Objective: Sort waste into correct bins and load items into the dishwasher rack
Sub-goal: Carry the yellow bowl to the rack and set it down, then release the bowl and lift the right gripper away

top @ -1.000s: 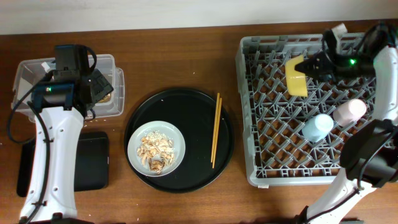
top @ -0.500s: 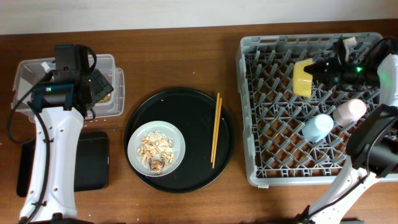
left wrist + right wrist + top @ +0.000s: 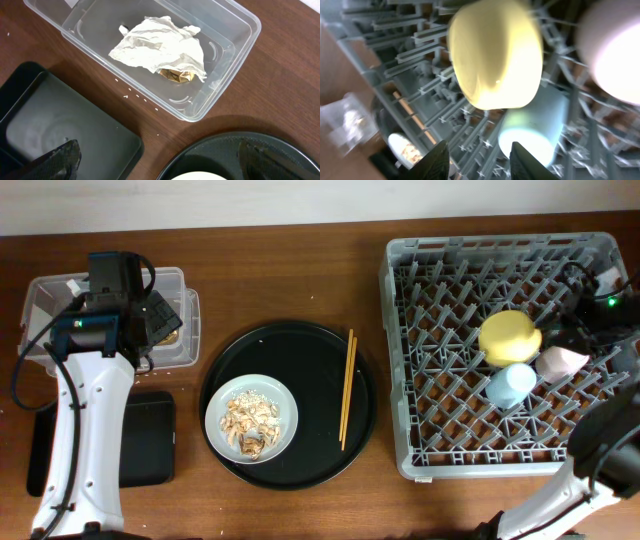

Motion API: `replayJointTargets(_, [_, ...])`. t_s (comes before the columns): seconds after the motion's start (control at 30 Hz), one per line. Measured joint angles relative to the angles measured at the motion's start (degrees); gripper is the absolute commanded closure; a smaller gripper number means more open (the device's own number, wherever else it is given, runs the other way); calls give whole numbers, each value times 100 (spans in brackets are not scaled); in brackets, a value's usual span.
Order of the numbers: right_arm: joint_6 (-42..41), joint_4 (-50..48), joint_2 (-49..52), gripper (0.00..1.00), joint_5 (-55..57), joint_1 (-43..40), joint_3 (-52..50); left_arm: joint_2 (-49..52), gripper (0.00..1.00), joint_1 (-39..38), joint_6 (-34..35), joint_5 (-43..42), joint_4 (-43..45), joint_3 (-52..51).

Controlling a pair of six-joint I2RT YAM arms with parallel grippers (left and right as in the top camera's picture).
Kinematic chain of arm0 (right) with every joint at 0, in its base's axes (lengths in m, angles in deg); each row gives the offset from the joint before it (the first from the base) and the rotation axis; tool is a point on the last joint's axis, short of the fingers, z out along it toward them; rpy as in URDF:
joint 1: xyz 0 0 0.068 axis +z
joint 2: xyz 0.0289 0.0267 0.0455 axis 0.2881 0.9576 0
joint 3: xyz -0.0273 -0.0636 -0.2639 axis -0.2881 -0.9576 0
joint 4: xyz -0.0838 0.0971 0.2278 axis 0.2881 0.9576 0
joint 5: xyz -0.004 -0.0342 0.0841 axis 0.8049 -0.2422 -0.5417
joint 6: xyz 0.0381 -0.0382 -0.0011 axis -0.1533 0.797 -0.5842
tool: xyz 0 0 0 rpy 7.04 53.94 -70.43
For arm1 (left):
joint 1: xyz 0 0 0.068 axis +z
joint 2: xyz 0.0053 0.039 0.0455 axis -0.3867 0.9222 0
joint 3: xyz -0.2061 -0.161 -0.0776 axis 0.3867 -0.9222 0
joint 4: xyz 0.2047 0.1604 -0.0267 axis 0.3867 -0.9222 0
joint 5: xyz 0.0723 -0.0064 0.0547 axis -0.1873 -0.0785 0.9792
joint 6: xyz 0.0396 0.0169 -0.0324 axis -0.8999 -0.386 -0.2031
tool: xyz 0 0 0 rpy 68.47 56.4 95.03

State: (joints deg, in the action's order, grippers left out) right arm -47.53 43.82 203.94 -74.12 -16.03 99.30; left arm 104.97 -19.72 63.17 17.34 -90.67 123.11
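The right claw (image 3: 479,150) stands with its fingers apart and nothing between them. Just ahead of it sits the yellow bowl (image 3: 495,55), upside down on the pegs of the dishwasher rack (image 3: 392,360), so that item appears loaded. The bowl is a smooth, glossy plastic dome. It rests close against the light-blue cup (image 3: 510,385), and the pink cup (image 3: 560,360) is just beside it. The rack is a stiff grey lattice of thin upright pegs.

The risk here is the crowding. The claw is near the bowl, and any sideways drift as it pulls back could clip the rim. That could tip the slick dome off its pegs or knock the light cups over.

The left claw (image 3: 159,150) hangs wide open and empty near the clear tub (image 3: 230,30). The tub already holds the crumpled tissue (image 3: 160,47), which is soft and creased, and a shiny gold wrapper (image 3: 177,75) tucked under its edge. The shallow black bin (image 3: 65,125) beside the tub looks matte and holds nothing.

Further out on the tabletop, the round black tray (image 3: 300,350) carries the pale plate (image 3: 215,420). The plate is still heaped with dry, flaky food scraps (image 3: 250,425). Lying beside the plate are the wooden chopsticks (image 3: 347,390).

The flakes are loose, so tilting the plate too early would scatter them over the tray. The chopsticks are thin, hard to pinch, and could roll away or drop through the rack's lattice floor.
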Motion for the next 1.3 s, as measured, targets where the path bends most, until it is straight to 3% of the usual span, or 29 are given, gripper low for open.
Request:
replayJointTargets(0.13, [-306, -2, -813, 59, 522, 142, 0, 0, 1, 0, 0, 0, -2, 0])
replayJointTargets(0.2, [-323, -35, -866, 67, 595, 426, 0, 0, 1, 0, 0, 0, 0, 0])
replayJointTargets(0.3, [-354, -564, -852, 91, 1003, 1237, -15, 0, 1, 0, 0, 2, 0, 0])
replayJointTargets(0.33, [-501, -647, -824, 95, 1266, 1467, -15, 0, 1, 0, 0, -2, -2, 0])
replayJointTargets(0.43, [-911, -835, -424, 96, 2205, 1963, -15, 0, 1, 0, 0, 0, -4, 0])
replayJointTargets(0.63, [-1213, -914, 708, 96, 2922, 1917, -37, 0, 1, 0, 0, 0, 0, 0])
replayJointTargets(0.83, [-1672, -140, 688, 96, 3073, 1650, 7, 0, 1, 0, 0, 0, -2, 0])
replayJointTargets(1.03, [-1781, -144, 175, 96, 3801, 1209, 4, 0, 1, 0, 0, 0, -2, 0])
replayJointTargets(1.13, [-1685, -144, -116, 96, 3558, 1209, 4, 0, 1, 0, 0, 0, 0, 0])
replayJointTargets(1.17, [-1414, -140, -219, 90, 3130, 1211, 2, 0, 1, 0, 0, 0, -2, 0])
replayJointTargets(1.23, [-485, -52, -433, 53, 1908, 1322, 0, 0, 1, 0, 0, 0, 0, 0])
replayJointTargets(1.3, [546, 63, -678, 36, 931, 1843, 0, 0, 1, 0, 0, 0, -2, 0])
